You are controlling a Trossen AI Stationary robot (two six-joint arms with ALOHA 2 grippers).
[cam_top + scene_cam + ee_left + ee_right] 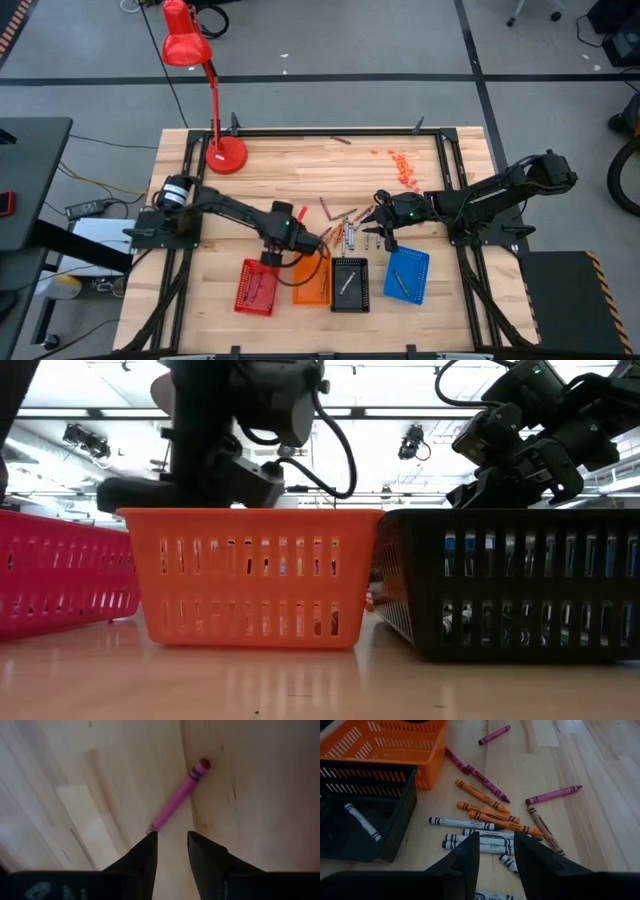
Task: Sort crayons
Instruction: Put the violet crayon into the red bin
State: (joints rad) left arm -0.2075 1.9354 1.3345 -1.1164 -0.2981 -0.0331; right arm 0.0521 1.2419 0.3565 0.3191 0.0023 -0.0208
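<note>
Several crayons [485,815] in orange, white, maroon and brown lie loose on the wooden table, just beyond the orange tray [312,280] and black tray [350,283]. My left gripper [322,240] points steeply down over the table, open with nothing between its fingers. A magenta crayon [177,800] lies flat ahead of my left gripper [172,834], its pointed end just past one fingertip. My right gripper [372,222] hovers open over the loose crayons, which show beyond my right gripper [496,836]. One white crayon [362,821] lies in the black tray [365,815].
A red tray [255,285] and a blue tray [405,275] flank the orange and black ones along the near edge. A red desk lamp [226,155] stands at the far left. Small orange bits [405,165] lie at the far right. Dark rails run along the table's sides.
</note>
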